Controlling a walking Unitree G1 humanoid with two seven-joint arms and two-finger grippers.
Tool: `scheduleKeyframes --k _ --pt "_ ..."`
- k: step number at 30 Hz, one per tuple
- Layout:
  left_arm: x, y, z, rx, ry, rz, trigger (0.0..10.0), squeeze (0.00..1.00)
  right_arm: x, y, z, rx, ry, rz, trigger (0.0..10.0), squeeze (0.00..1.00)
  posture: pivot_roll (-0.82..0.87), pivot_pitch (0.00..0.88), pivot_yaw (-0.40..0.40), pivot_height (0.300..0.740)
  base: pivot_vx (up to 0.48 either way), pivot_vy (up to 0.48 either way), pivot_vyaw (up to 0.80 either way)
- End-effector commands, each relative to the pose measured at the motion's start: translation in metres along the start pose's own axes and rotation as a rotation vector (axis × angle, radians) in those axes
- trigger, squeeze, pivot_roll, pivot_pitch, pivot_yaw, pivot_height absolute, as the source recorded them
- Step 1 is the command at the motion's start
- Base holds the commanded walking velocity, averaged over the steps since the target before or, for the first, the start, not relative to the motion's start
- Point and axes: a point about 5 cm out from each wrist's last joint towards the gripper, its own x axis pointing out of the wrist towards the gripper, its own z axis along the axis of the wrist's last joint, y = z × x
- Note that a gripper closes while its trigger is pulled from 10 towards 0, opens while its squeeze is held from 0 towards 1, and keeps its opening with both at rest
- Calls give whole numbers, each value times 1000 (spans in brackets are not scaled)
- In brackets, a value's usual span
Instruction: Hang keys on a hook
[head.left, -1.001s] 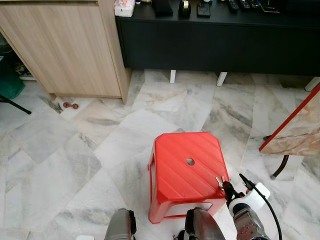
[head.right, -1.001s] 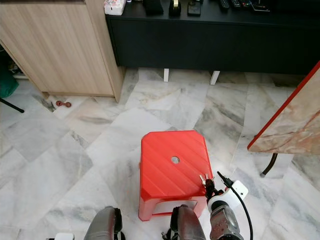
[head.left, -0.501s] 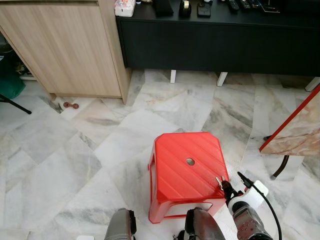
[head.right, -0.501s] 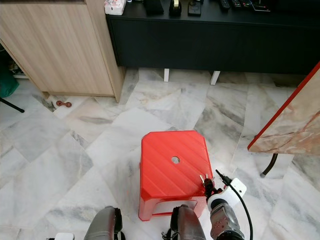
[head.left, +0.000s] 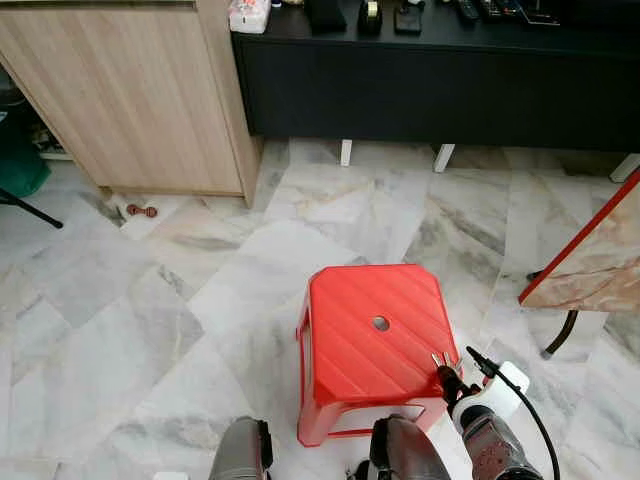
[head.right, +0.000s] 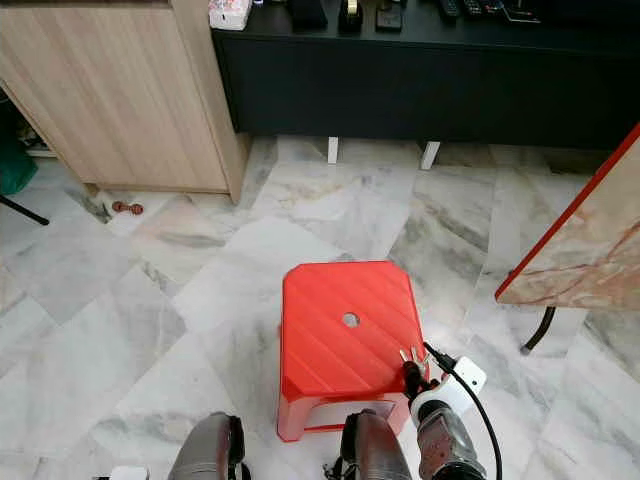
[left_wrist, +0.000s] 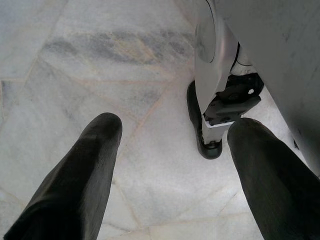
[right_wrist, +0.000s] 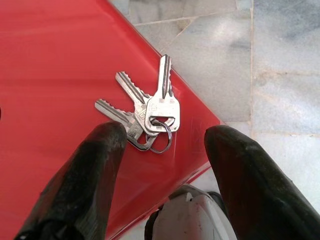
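A bunch of silver keys (right_wrist: 150, 112) on a ring lies flat on the red plastic stool (head.left: 375, 320), close to its near right corner. In the head views the keys (head.left: 438, 361) sit just in front of my right gripper (head.left: 457, 364). That gripper (right_wrist: 165, 137) is open, one black finger on each side of the bunch, and is not touching it. My left gripper (left_wrist: 175, 127) hangs low over the marble floor beside my own foot, open with nothing between its fingers.
A long black cabinet (head.left: 430, 90) on white legs stands at the back, with a light wooden cabinet (head.left: 130, 100) to its left. A red-edged marble tabletop (head.left: 600, 260) juts in at the right. A small red object (head.left: 140, 211) lies on the floor.
My right gripper has edged a little to the left, closer to the stool's corner and the keys. The keys and the stool have not moved.
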Motion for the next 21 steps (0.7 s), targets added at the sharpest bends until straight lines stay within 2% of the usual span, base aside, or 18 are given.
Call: scheduleKeyframes --k 1,8,9,10,12,13,17,18,21 --pt "-7 -13 -19 28 64 -53 10000 0 -2 -5 -7 -1 29 -28 10000 0 110 228 -73 634 0 0 0" --pt "-9 -13 -22 35 64 -53 10000 0 -2 -5 -9 -4 37 -24 10000 0 111 240 -75 634 0 0 0" --pt "-9 -14 -22 37 64 -53 10000 0 -2 -5 -8 -4 37 -23 5647 0 111 241 -76 634 0 0 0" --pt "-9 -14 -22 37 64 -53 10000 0 -2 -5 -8 -4 37 -23 5647 0 111 241 -76 634 0 0 0" --pt "-9 -14 -22 39 62 -52 10000 0 -1 -3 -8 -3 35 -21 1176 0 112 242 -77 634 0 0 0" --pt "-9 -14 -22 40 62 -52 10000 0 -1 -3 -7 -2 34 -19 0 0 112 242 -77 634 0 0 0" --pt "-10 -15 -23 42 62 -54 10000 0 -1 -2 -6 -3 32 -18 0 0 112 245 -79 634 0 0 0" --pt "-10 -15 -23 44 63 -54 10000 0 -1 -2 -6 -3 31 -18 392 0 112 245 -79 634 0 0 0" --pt "-10 -15 -23 48 67 -52 10000 0 -1 -2 -6 -3 30 -17 0 0 113 245 -80 634 0 0 0"
